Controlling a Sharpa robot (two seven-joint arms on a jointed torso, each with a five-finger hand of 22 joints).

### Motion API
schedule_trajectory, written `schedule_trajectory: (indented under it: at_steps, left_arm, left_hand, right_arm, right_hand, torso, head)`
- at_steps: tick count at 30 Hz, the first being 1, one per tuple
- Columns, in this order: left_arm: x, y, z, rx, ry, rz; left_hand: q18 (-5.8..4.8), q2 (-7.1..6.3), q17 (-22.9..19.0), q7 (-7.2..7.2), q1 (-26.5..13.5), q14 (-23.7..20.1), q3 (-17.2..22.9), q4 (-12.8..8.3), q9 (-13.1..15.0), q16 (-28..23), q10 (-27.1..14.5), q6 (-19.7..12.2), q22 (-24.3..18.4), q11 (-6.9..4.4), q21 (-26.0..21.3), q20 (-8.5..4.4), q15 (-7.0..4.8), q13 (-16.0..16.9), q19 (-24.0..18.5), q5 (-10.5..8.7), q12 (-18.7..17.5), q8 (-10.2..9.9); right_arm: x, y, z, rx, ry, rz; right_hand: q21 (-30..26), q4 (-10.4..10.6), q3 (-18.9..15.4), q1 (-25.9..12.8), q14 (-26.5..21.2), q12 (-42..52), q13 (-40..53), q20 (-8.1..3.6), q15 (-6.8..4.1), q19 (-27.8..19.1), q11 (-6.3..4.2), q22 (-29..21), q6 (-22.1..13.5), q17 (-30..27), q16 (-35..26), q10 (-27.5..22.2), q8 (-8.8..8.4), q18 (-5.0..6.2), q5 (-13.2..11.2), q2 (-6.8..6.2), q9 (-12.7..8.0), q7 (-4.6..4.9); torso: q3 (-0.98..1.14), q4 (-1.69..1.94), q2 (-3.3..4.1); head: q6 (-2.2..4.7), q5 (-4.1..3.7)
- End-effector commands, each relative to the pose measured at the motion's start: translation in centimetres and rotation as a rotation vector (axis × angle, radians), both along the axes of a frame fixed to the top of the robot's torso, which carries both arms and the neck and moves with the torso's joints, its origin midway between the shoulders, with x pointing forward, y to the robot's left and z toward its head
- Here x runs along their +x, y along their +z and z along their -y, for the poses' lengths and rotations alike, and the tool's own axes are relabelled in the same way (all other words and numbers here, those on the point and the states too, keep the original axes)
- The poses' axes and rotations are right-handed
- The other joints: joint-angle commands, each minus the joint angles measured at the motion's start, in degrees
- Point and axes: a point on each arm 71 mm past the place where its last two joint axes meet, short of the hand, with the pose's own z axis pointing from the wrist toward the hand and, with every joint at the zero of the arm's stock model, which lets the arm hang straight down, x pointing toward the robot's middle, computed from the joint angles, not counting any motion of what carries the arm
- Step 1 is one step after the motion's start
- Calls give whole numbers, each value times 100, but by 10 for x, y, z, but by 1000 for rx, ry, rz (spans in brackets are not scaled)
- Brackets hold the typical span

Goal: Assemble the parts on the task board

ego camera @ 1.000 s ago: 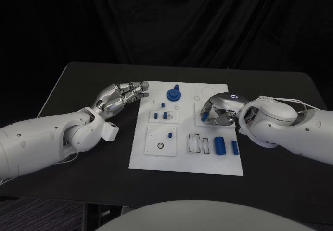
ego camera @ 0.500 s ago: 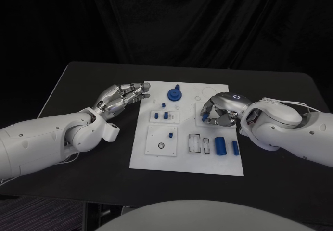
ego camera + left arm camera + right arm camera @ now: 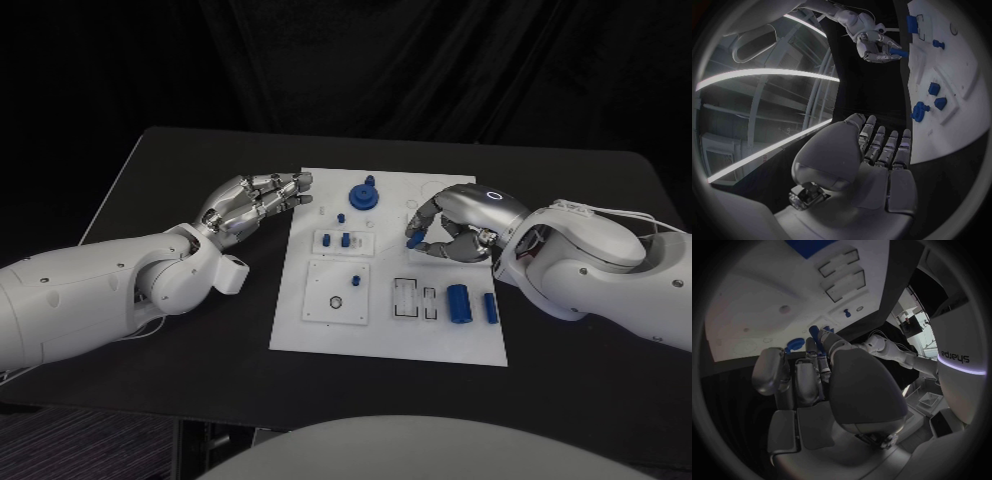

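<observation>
The white task board (image 3: 361, 335) lies mid-table. My right hand (image 3: 450, 232) hovers over its right middle and pinches a small blue part (image 3: 415, 240) at its fingertips; the left wrist view shows this right hand (image 3: 873, 44) with the blue part (image 3: 898, 51) sticking out toward the board (image 3: 967, 60). In the right wrist view the blue part (image 3: 813, 332) sits at my right hand's (image 3: 817, 380) fingertips above the board (image 3: 754, 300). My left hand (image 3: 257, 203) floats at the board's far left edge, fingers stretched out, holding nothing.
A blue round part with a knob (image 3: 364, 195) stands near the board's far edge. Small blue pieces (image 3: 339, 240) sit in a left block. Two blue cylinders (image 3: 457, 303) lie on the near right beside empty rectangular slots (image 3: 411, 298).
My right hand has turned and shifted slightly left over the board, bringing the blue part out in front of its fingertips. My left hand has stayed where it was.
</observation>
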Motion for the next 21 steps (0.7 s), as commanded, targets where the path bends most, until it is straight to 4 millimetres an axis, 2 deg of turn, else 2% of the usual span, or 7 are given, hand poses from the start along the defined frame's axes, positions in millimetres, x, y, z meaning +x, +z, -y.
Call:
schedule_trajectory:
  at_steps: [1,5,14,21]
  left_arm:
    - [-1,1,2,-24,-13,13]
    - [0,1,3,-23,-14,11]
    - [0,0,5,-22,-20,6]
    - [0,0,5,-21,-20,3]
  left_hand:
    - [-92,2,8,18,-45,16,39,5,5,19,19,28,-5,29,15,7,32,8,28,-11,32,31]
    - [-92,2,8,18,-45,16,39,5,5,19,19,28,-5,29,15,7,32,8,28,-11,32,31]
    - [-95,-3,7,23,-53,8,51,9,4,18,15,25,-14,32,13,6,32,7,26,-31,27,31]
    - [-99,-15,6,26,-64,2,75,9,3,23,17,22,-21,39,11,5,34,7,28,-76,27,32]
  right_arm:
    - [-7,5,-11,26,32,11]
    - [-13,5,-30,-6,100,33]
    - [-24,-5,-80,-94,261,75]
    - [-28,-14,-102,-126,322,77]
  right_hand:
    - [160,-54,6,-65,117,-45,-11,-12,-4,59,-8,934,28,144,89,47,19,-93,1,4,370,-10]
    - [350,-78,22,-71,185,-84,-14,-20,-7,113,-9,975,6,316,201,65,13,-125,-12,4,415,-7]
    - [360,-102,21,-95,194,-113,-6,-29,-19,113,-26,968,45,305,202,139,38,-120,-116,-6,490,-25]
    - [316,-101,22,-113,181,-153,-15,-29,-15,97,-18,955,40,267,178,115,35,-112,-143,-7,511,-28]
  torso:
    - [-6,10,-1]
    - [1,5,7]
    - [1,16,7]
    - [-4,10,-8]
  head:
    - [-1,-17]
    - [-1,-42]
    - [-1,-19]
    - [-1,115]
